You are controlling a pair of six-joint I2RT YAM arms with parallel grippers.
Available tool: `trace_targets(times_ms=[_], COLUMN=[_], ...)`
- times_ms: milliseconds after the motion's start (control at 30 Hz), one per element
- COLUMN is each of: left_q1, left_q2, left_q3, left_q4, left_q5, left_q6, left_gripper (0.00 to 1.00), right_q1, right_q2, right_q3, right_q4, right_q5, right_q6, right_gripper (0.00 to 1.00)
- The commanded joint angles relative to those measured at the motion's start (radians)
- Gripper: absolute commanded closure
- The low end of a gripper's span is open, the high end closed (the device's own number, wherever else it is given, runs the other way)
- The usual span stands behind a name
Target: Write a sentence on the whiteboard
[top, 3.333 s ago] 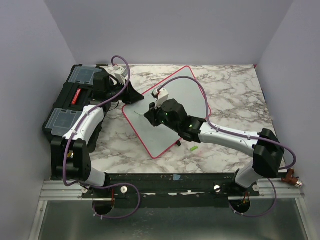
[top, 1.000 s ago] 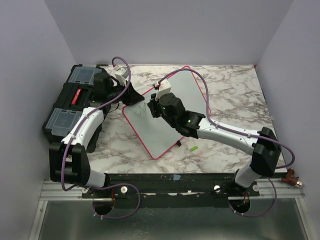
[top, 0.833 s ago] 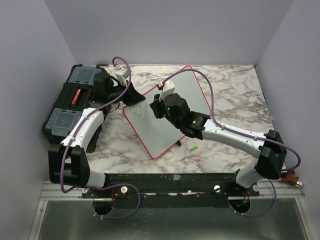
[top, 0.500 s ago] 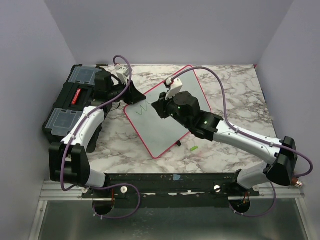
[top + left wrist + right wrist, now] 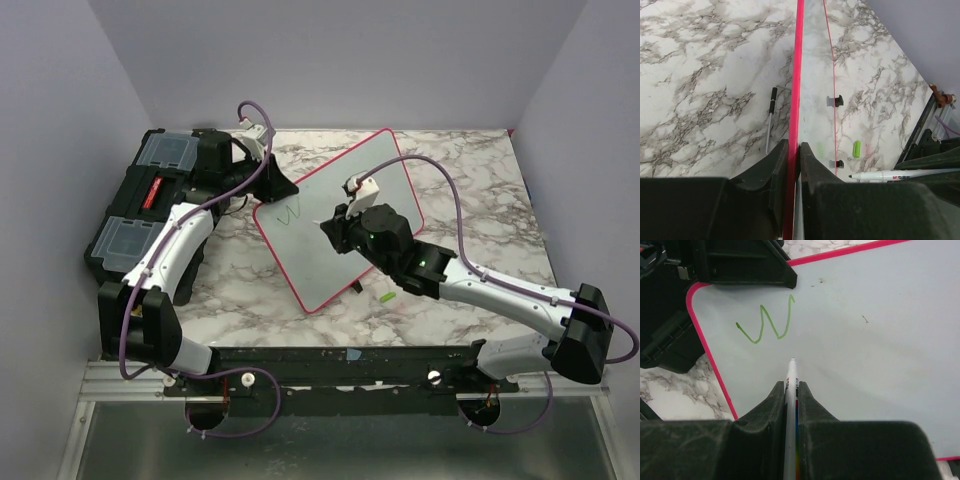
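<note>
Since the earliest top view, a green W had appeared near the upper left corner of the whiteboard, where there had been only a faint stroke. The right arm had drawn back toward the right, and the board's held corner had shifted slightly to the right.

At far left sat a black toolbox with clear lid compartments; its red label was too small to read. Beside it, the left gripper was pressed together on the whiteboard's pink rim, steadying that corner. The board lay at an angle across the middle of the marble table; it was tilted up, not flat.

Further right, the right gripper pinched a white marker, its tip pointing just below the W. Whether the tip touched the board could not be told. A small green cap lay on the table near the board's lower edge.

The only readable writing was that single W. Red print on the marker barrel was illegible. Judging from this, the sentence had only just begun, and the second letter looked to be the step in hand.
</note>
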Motion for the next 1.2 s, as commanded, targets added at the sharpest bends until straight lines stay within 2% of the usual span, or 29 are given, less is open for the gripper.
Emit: trace_targets(times_ms=[0,333,600,1167], left_q1=[0.0,-0.003,-0.011,-0.012], left_q2=[-0.027,-0.073,-0.114,-0.13], left_q3=[0.026,-0.011,-0.074,-0.144], left_q4=[0.003,0.01,0.065,0.141], left_q5=[-0.034,-0.042,-0.066,-0.054], left_q6=[0.046,0.061,0.041,0.04], left_gripper=[1.0,1.0,1.0,1.0], right_q1=[-0.002,-0.014,-0.064,-0.069], right_q2=[-0.02,0.011,0.055,0.074], right_q3=[-0.042,-0.009,0.006,-0.005], right_q4=[0.124,0.213,0.234,0.248], right_q5=[0.014,0.038,0.005,-0.095], right_q6=[-0.012,-0.076,-0.054,-0.024], right_gripper=[0.99,0.99,0.99,0.99])
